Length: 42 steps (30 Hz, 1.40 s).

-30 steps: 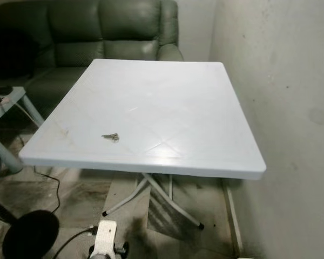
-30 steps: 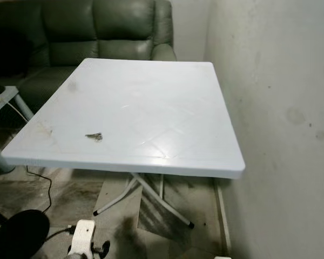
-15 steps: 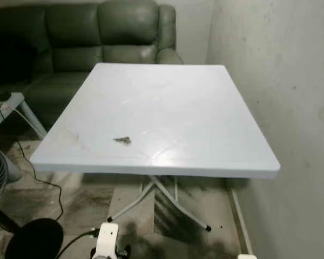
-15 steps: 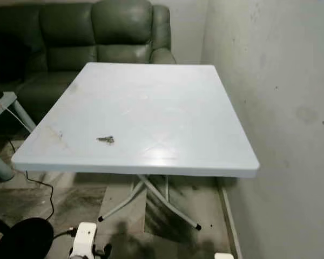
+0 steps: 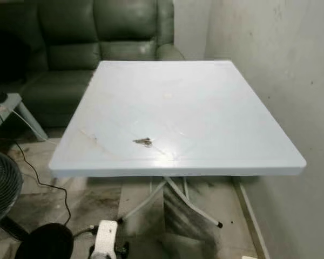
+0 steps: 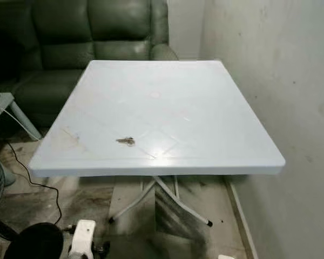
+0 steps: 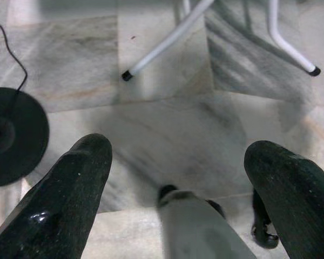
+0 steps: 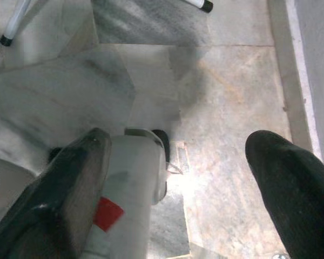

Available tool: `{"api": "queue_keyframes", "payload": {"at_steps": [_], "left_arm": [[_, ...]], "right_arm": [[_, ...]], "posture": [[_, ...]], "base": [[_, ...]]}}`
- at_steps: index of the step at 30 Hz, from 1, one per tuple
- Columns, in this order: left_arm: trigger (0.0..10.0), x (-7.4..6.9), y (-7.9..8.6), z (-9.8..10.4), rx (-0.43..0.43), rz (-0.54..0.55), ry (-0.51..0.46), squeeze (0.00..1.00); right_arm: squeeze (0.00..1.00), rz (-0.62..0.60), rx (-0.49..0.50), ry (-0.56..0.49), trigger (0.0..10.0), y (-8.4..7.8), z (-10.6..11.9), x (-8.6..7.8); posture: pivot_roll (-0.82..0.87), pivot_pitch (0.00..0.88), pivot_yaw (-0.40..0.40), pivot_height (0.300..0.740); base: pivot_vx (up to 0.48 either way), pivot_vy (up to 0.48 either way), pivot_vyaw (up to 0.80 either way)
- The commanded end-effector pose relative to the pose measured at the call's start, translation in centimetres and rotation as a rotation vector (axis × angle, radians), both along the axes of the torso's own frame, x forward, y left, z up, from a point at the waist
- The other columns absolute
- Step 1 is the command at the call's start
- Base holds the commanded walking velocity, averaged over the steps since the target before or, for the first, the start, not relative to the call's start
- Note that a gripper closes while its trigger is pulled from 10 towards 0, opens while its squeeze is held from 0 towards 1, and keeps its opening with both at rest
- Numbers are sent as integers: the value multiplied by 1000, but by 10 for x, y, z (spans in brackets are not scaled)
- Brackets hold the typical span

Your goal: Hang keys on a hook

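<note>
A fan [image 5: 0, 186] stands at lower left, a dark sofa [image 5: 86, 43] upper left. The keys [image 5: 143, 142] lie left of centre on the white surface [image 5: 205, 108], near its front edge. Both arms hang low over the floor: left gripper [image 7: 178, 178] and right gripper [image 8: 178, 167] fingers spread wide, holding nothing.

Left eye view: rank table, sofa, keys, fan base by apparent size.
1. table
2. sofa, partly cut off and farther away, so its rank is unsure
3. fan base, nearer the camera
4. keys
</note>
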<state>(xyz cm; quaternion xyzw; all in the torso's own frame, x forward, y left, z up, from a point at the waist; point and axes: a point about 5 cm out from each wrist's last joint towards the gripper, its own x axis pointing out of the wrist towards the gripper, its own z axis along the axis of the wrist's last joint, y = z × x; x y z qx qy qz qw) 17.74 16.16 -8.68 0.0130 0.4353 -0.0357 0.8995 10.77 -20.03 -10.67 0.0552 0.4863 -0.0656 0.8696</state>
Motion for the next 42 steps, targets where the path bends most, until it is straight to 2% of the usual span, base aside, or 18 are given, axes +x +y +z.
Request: {"api": "queue_keyframes", "payload": {"at_steps": [1,13,20,25,28,29,30,31,32,34,38,39,40,41,42], "left_arm": [[10000,-2,13,0,30,16,8,0],[10000,-1,14,0,29,23,4,0],[10000,1,15,1,40,22,-4,0],[10000,8,13,6,28,14,-50,0],[10000,14,14,10,9,25,-91,0],[10000,16,14,11,9,22,-105,0],[10000,17,14,12,12,18,-110,0],[10000,19,14,13,16,10,-128,0],[10000,23,14,16,19,-5,-157,0],[10000,25,13,18,13,-6,-172,0],[10000,39,10,29,2,-33,-273,0],[10000,44,7,34,2,-57,-315,0],[10000,44,7,34,2,-57,-315,0],[10000,48,4,37,-2,-86,-352,0],[10000,49,2,39,-3,-99,-366,0]], "right_arm": [[0,1,32,16,10000,9,-3,-5],[0,-1,32,16,10000,4,-2,-5],[0,11,22,15,10000,2,-2,-4],[0,52,1,-20,10000,2,2,6],[0,20,7,-55,10000,1,5,16],[94,17,15,-81,10000,0,7,20],[94,22,14,-90,10000,0,8,23],[1000,33,10,-116,10000,0,10,28],[1000,47,10,-168,10000,-1,15,37],[1000,55,5,-195,10000,-2,18,42],[1000,89,-6,-294,10000,-3,28,60],[635,102,-12,-324,10000,-3,32,65],[635,102,-12,-324,10000,-3,32,65],[153,115,-16,-350,10000,-2,34,69],[157,120,-18,-363,10000,-1,35,70]], "posture": [[-29,0,2,732],[-26,0,3,732],[-28,0,7,732],[-36,0,12,732],[-39,0,14,732],[-39,0,15,732],[-39,0,15,732],[-39,0,14,732],[-36,0,13,732],[-35,0,12,732],[-31,0,9,732],[-30,0,10,732],[-30,0,10,732],[-29,0,11,732],[-28,0,11,732]], "base": [[0,480,0],[0,480,0],[0,38,0],[0,0,0],[0,0,0],[0,0,0],[0,0,0],[0,0,0],[0,0,0],[0,0,0],[0,0,0],[0,0,0],[0,0,0],[0,0,0],[0,0,0]]}}
